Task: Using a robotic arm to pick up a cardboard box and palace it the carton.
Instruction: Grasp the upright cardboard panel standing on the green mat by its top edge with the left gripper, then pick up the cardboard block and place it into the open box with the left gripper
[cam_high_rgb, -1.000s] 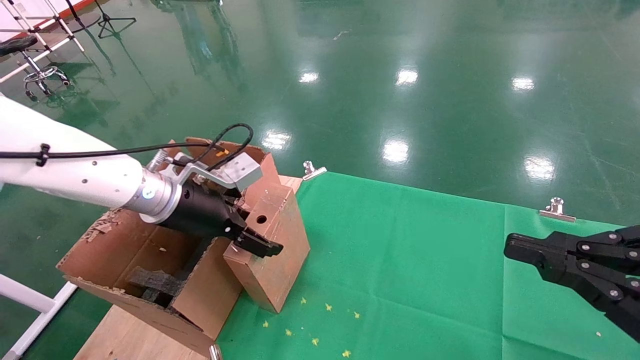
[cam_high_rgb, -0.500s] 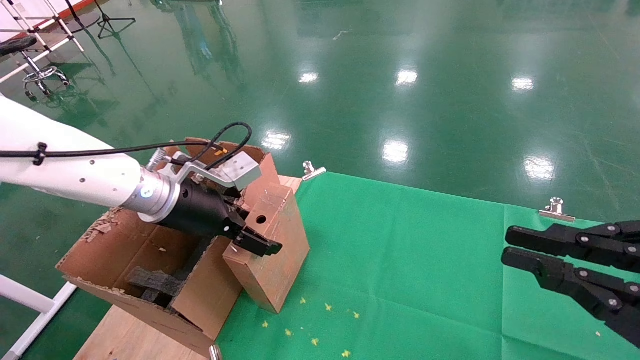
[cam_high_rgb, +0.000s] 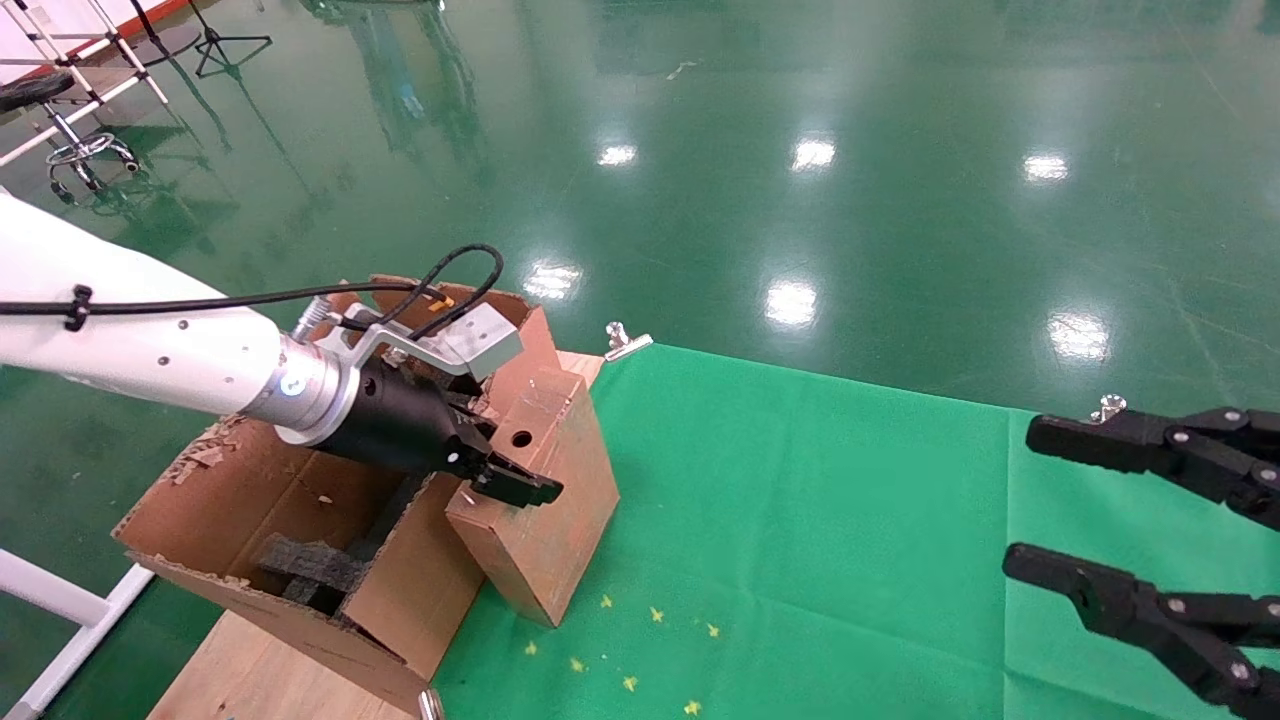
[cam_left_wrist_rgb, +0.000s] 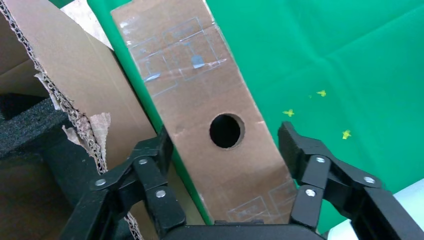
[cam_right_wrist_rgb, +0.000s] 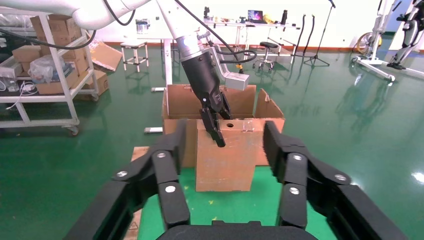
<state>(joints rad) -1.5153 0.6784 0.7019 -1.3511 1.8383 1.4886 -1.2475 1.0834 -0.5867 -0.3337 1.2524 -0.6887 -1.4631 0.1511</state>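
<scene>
At about four o'clock in the head view, nearest the camera, the right hand (cam_high_rgb: 1150, 520) hangs over the green cloth (cam_high_rgb: 820, 520) with its two black fingers partly open and nothing between them; it is well apart from everything else. Small yellow specks (cam_high_rgb: 630, 640) lie scattered on the cloth near six o'clock.

Toward eight o'clock stands the carton (cam_high_rgb: 290, 520), its ragged flaps up and black foam pieces (cam_high_rgb: 310, 565) inside. It rests on the bare wooden part of the desk (cam_high_rgb: 250, 680), at the cloth's edge.

Just beside the carton, between seven and eight o'clock from the frame centre, the cardboard box (cam_high_rgb: 545, 500) stands on end, upright, a narrow gap away from the carton's flap. Its top face carries a round hole (cam_high_rgb: 522, 438) and clear tape strips.

The robotic arm (cam_high_rgb: 150, 350) reaches in from nine o'clock across the carton. Its left hand (cam_high_rgb: 505, 475) straddles the top end of the cardboard box. In the left wrist view the fingers (cam_left_wrist_rgb: 155, 170) stand on either side of the holed face, moderately open; the one by the flap is at the box's edge, the other stands a little clear, so the box is not clamped.

Farther off, two metal clips (cam_high_rgb: 625, 340) sit on the cloth's far edge. Beyond lies the glossy green floor (cam_high_rgb: 800, 150).
</scene>
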